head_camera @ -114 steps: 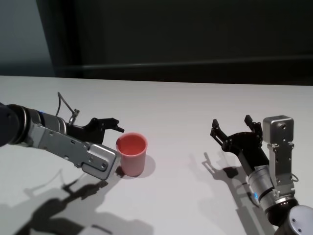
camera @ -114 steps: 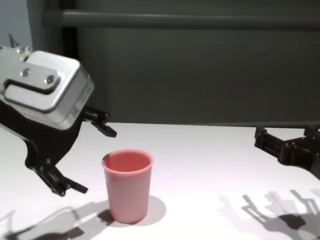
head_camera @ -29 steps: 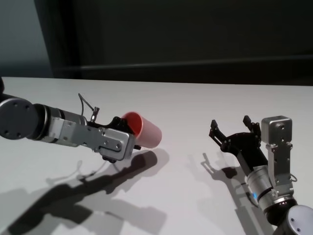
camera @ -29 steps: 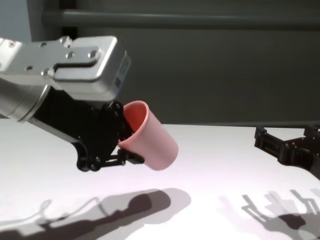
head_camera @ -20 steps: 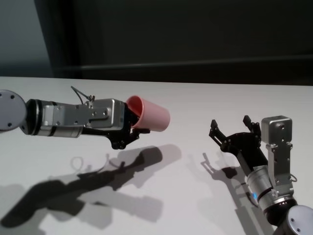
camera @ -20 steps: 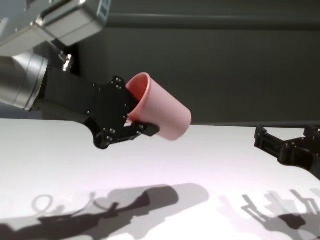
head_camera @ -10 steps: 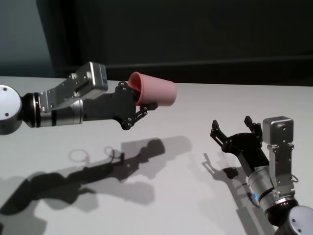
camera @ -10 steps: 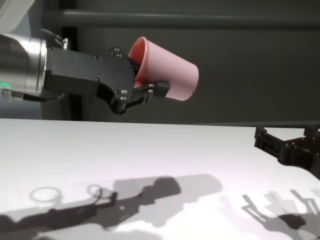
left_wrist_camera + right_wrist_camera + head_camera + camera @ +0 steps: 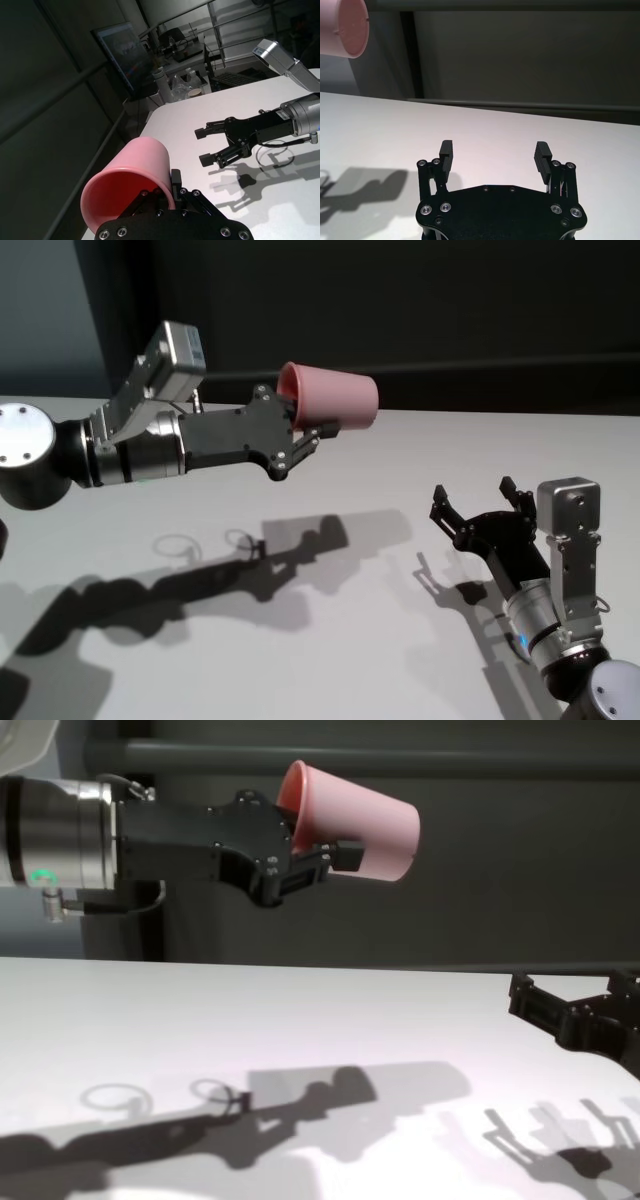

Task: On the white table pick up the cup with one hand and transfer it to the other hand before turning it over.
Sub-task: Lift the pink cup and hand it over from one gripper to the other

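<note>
Cup: the cup (image 9: 330, 397) is in the air well above the white table (image 9: 330, 640), lying nearly on its side, base towards the robot's right and open mouth towards the left arm.
Grip: the left gripper (image 9: 305, 435) is clamped on the cup at its rim, one finger inside the mouth and one along the outer wall.
Left arm: stretched out level from the robot's left, its silver-grey forearm (image 9: 55, 830) showing a green light in the chest view.
Right gripper: the right gripper (image 9: 478, 500) is low over the table on the robot's right, fingers spread wide apart and holding nothing, well apart from the cup.
Between them: only bare tabletop and the left arm's long shadow (image 9: 250, 570) lie between cup and right gripper; nothing stands in the way.
Backdrop: a dark wall with a horizontal rail (image 9: 400, 760) runs behind the table.
Left wrist view only: the cup's pink inside (image 9: 112, 202) seen from behind the mouth, the right gripper (image 9: 207, 145) farther off over the table, and beyond the table's edge a monitor (image 9: 125, 50) and a desk with bottles (image 9: 177, 82).
Right wrist view only: the cup's flat base (image 9: 351, 25) seen high in a corner, and the right gripper's two ribbed fingertips (image 9: 541, 152) with clear space between them.
Chest, head and left wrist views: the right gripper's shadow (image 9: 550, 1140) on the table near it.
</note>
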You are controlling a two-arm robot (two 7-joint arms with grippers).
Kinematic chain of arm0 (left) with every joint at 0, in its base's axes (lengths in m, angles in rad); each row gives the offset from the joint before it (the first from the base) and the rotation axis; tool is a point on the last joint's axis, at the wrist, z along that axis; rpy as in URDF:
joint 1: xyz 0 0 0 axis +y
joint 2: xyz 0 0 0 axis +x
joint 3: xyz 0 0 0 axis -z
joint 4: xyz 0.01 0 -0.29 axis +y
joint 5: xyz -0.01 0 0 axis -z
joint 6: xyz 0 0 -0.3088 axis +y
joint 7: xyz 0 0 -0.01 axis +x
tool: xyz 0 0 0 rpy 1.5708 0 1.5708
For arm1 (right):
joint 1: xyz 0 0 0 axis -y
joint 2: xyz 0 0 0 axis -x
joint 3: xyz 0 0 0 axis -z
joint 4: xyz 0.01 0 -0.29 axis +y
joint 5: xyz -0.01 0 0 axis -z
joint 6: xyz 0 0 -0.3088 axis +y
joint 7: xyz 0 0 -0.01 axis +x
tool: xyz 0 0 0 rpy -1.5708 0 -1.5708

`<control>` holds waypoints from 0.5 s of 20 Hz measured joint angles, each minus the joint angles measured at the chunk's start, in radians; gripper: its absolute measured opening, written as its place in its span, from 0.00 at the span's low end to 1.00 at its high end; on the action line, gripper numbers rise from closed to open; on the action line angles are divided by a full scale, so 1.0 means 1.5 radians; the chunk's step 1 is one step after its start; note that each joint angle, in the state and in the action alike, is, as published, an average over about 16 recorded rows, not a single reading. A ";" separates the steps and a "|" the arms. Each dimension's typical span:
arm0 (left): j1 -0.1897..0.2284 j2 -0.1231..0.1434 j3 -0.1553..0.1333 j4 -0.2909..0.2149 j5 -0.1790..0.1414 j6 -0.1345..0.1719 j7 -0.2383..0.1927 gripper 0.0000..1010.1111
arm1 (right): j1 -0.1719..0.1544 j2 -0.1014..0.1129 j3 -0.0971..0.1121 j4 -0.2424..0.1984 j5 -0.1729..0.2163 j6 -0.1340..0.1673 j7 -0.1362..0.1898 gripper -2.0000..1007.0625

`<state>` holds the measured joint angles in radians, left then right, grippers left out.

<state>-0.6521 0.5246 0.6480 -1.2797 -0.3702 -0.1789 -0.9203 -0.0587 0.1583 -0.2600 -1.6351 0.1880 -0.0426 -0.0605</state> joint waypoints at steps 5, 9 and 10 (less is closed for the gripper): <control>-0.019 -0.027 0.003 0.041 -0.038 -0.004 -0.023 0.04 | 0.000 0.000 0.000 0.000 0.000 0.000 0.000 0.99; -0.036 -0.049 0.009 0.074 -0.059 -0.007 -0.040 0.04 | 0.000 0.000 0.000 0.000 0.000 0.000 0.000 0.99; -0.041 -0.054 0.010 0.082 -0.064 -0.008 -0.044 0.04 | 0.000 0.000 0.000 0.000 0.000 0.000 0.000 0.99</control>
<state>-0.7131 0.4435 0.6634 -1.1571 -0.4661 -0.1912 -0.9858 -0.0587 0.1583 -0.2600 -1.6351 0.1880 -0.0426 -0.0605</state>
